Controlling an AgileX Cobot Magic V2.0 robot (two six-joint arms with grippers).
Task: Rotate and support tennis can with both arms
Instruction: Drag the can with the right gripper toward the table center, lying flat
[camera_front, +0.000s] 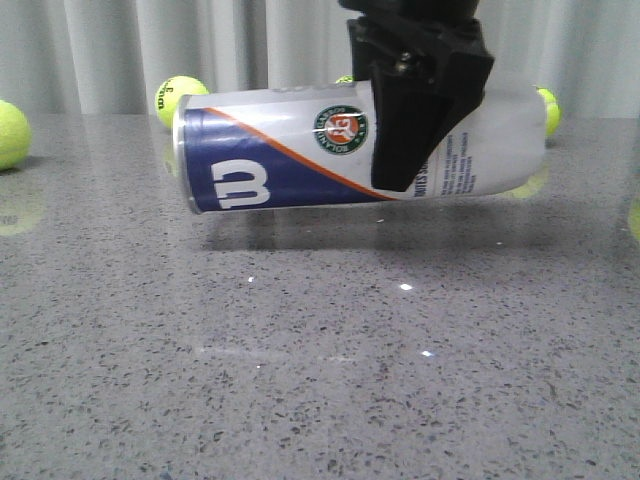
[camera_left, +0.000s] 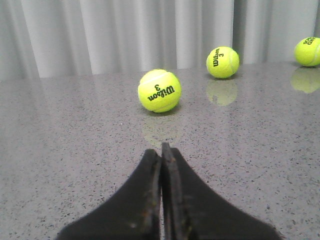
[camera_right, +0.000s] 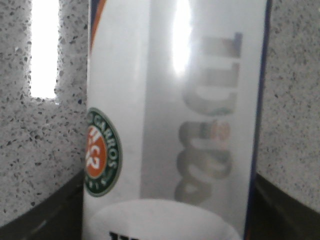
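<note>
You're looking at a glossy grey speckled stone tabletop (camera_front: 300, 400) that fills the foreground and catches small bright glints of overhead light. Behind it hangs a pale grey pleated curtain (camera_front: 100, 50) spanning the whole back. Yellow-green felt tennis balls (camera_left: 159, 90) sit scattered near the curtain, mirrored faintly in the polished surface.

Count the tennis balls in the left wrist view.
3: one ball nearest the left gripper, a second ball farther back, a third ball cut off by the frame. More may lie outside this view.
</note>
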